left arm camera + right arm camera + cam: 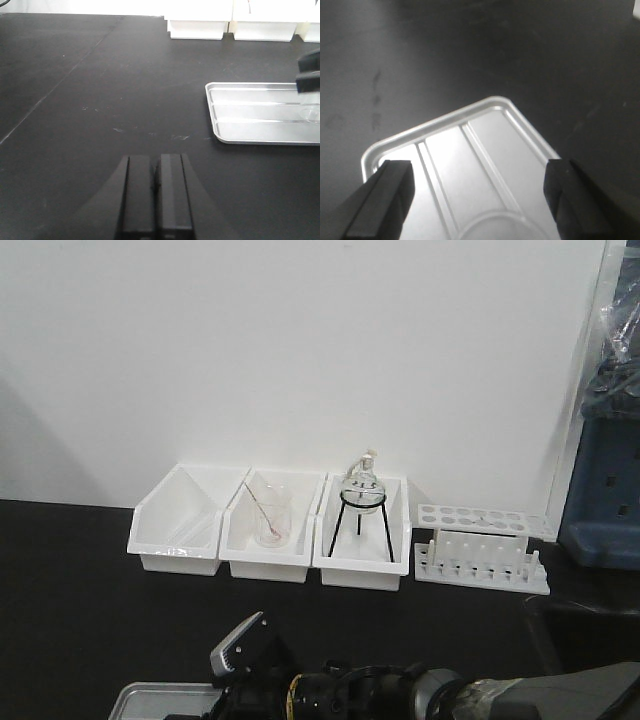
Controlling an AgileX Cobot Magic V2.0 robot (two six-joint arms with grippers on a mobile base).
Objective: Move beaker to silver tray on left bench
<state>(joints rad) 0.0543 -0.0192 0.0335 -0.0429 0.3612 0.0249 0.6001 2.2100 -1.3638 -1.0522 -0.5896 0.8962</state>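
Left gripper (pixel 155 192): seen from its own wrist camera, the two black fingers (pixel 137 195) are pressed flat together, clenched on nothing, low over bare black tabletop (pixel 100 90). Faint pale scuffs mark the surface just ahead of it.

Silver tray (pixel 260 120): lies flat on the tabletop to the right of the left gripper, well apart from it. Shallow, raised rim, rounded corners, two lengthwise ribs in the floor. In the front view only its far-left corner shows at the bottom edge.

Beaker (pixel 312 114): clear glass, partly visible at the right edge of the left wrist view, standing inside the tray. In the right wrist view only the curved rim of it shows at the bottom edge, on the tray floor.

Right gripper (pixel 480 200): hangs directly over the tray, fingers spread wide, released; the beaker rim sits between them, untouched as far as can be seen.

Far side, against the white wall: three white plastic bins in a row. Left bin (pixel 175 530) no contents discernible; middle bin (pixel 268 535) holds a clear beaker with a stirring rod (pixel 270 515); right bin (pixel 362 545) holds a round-bottomed flask (pixel 361 483) on a black tripod. Right of the bins, a white test tube rack (pixel 482 545).
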